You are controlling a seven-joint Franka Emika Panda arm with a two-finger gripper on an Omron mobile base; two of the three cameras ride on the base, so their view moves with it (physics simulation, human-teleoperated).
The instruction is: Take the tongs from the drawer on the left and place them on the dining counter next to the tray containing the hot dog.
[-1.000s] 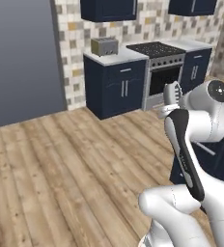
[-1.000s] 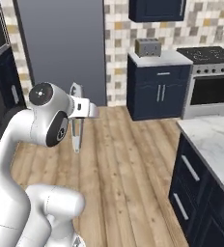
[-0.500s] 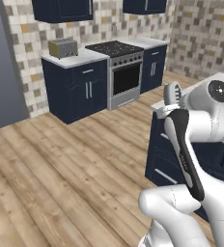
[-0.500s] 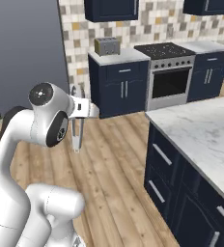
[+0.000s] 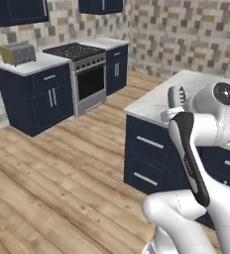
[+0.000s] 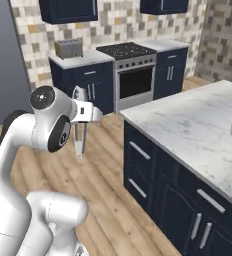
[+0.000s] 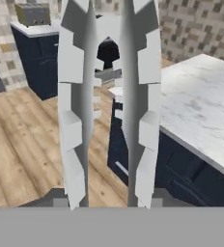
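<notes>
Now, right base view, read left to right: the pincer (image 6: 83, 111) stands out from the wrist at mid-height. Its jaws are clamped on the tongs (image 6: 79, 141).

Tongs' long axis: near vertical. They reach both above and below the grip, lower end toward the floor, touching nothing else.

Right of them, across a strip of wood floor, is the near corner of the tabletop (image 6: 188, 125). It lies to the right of the pincer and ahead of it, with its surface at about the height of the tongs' lower part.

Hand view agrees: the two arms of the tongs (image 7: 77, 96) run up the middle side by side, slightly apart. The marble tabletop (image 7: 201, 96) lies off to the right of them.

Left base view: the pincer (image 5: 175, 99) shows against the tabletop's (image 5: 151, 99) near edge.

Judgement: carrying stage, placing not yet done. The move to come turns on going rightward and forward over the marble, then laying the long axis flat. I cannot tell where the tray stands.
</notes>
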